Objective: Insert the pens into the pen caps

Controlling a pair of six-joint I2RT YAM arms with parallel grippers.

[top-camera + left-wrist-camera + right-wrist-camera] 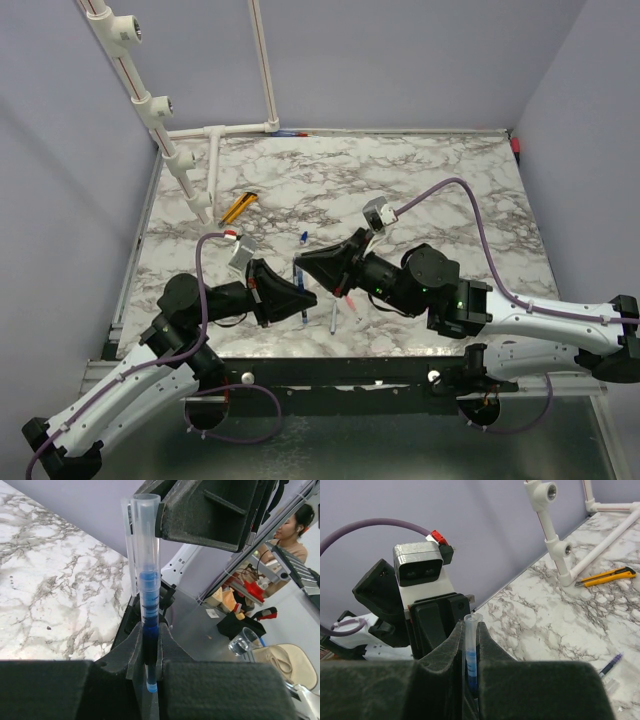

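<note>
A: Where's the whitish pen [148, 595]?
B: Over the near middle of the marble table [450, 200]. The left gripper [150, 645] clamps its blue-inked barrel; the right gripper [470, 640] is closed on its other end.
A: Capped?
B: Possibly, by a clear sleeve [146, 510]; hard to tell. A pale pen [610, 666] lies just right of them.

Soft, even light comes from above; the white marble-patterned surface [420, 190] is bright without glare, and shadows on it are faint and diffuse. The top view is sharp throughout. In the left wrist view the clear-barrelled pen with blue ink [148, 595] is crisp, while the black foam fingers [65, 690] of the left gripper [150, 635] blur near the lens; the right gripper [471, 630] looks likewise soft.
</note>
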